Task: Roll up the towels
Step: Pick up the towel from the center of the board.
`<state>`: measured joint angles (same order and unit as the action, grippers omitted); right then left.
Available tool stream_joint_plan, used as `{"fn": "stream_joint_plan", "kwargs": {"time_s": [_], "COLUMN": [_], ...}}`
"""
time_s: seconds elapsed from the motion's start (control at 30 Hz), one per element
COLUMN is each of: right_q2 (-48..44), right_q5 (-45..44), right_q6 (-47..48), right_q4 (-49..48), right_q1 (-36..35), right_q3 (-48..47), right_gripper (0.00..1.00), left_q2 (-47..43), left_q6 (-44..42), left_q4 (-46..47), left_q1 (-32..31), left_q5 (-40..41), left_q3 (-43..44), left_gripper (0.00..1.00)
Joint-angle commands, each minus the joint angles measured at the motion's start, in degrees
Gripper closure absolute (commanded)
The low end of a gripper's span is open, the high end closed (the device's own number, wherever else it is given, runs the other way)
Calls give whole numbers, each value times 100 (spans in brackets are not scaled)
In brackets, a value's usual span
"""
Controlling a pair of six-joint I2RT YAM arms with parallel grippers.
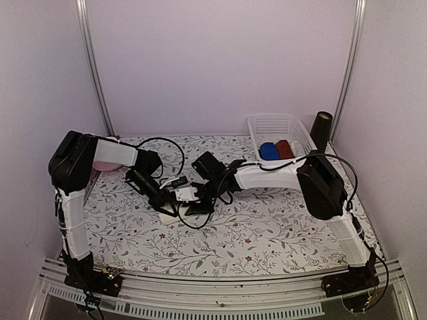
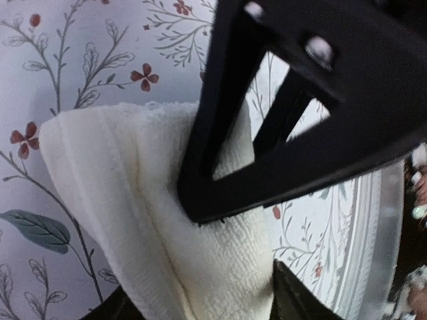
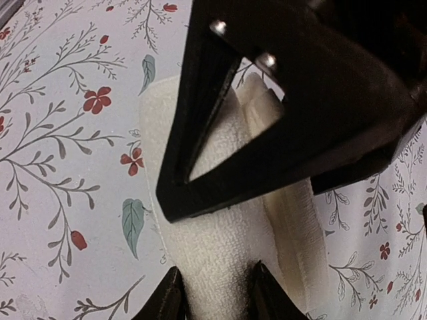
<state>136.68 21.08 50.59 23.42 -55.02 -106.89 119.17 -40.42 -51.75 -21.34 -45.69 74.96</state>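
Cream terry cloth, soft and limp: the cream towel (image 3: 220,253) lies bunched in a loose roll near the middle of the tabletop (image 1: 267,227), under both wrists. It looks light and will likely sag and unroll if let go, so it is best held across the thick rolled part near each end, not by a loose edge. The right gripper (image 1: 197,205) has its jaws narrowed onto the roll. The left gripper (image 1: 167,205) straddles the other end, jaws about half open and full of cloth; whether they pinch it I cannot tell. The blue towel (image 1: 269,151) sits in the basket (image 1: 267,123).
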Motion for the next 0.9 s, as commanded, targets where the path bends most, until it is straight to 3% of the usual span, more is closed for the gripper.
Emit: {"fn": "stream_joint_plan", "kwargs": {"time_s": [0.0, 0.13, 0.3, 0.43, 0.67, 0.87], "right_q2": [318, 230, -115, -809, -2441, -3785], "right_q5": [-512, -499, -500, -582, -783, -674], "right_q6": [-210, -246, -717, -1540, -3571, -5693], "right_q4": [338, 347, 310, 53, -922, -2947], "right_q1": [96, 112, 147, 155, 207, 291], "right_q3": [-25, -20, -2, 414, 1719, 3375], "right_gripper": [67, 66, 48, 33, 20, 16], "left_q2": [225, 155, -61, -486, -1254, -1520], "left_q6": [158, 237, 263, 171, 499, 1452], "left_q4": [-82, 66, 266, 540, 1327, 2088], "left_q1": [-104, -99, -90, -81, 19, 94], "left_q5": [331, 379, 165, -294, -1538, -2552], "left_q3": [-198, -259, -336, -396, -423, -100], "left_gripper": [56, 68, 84, 88, 96, 96]}}
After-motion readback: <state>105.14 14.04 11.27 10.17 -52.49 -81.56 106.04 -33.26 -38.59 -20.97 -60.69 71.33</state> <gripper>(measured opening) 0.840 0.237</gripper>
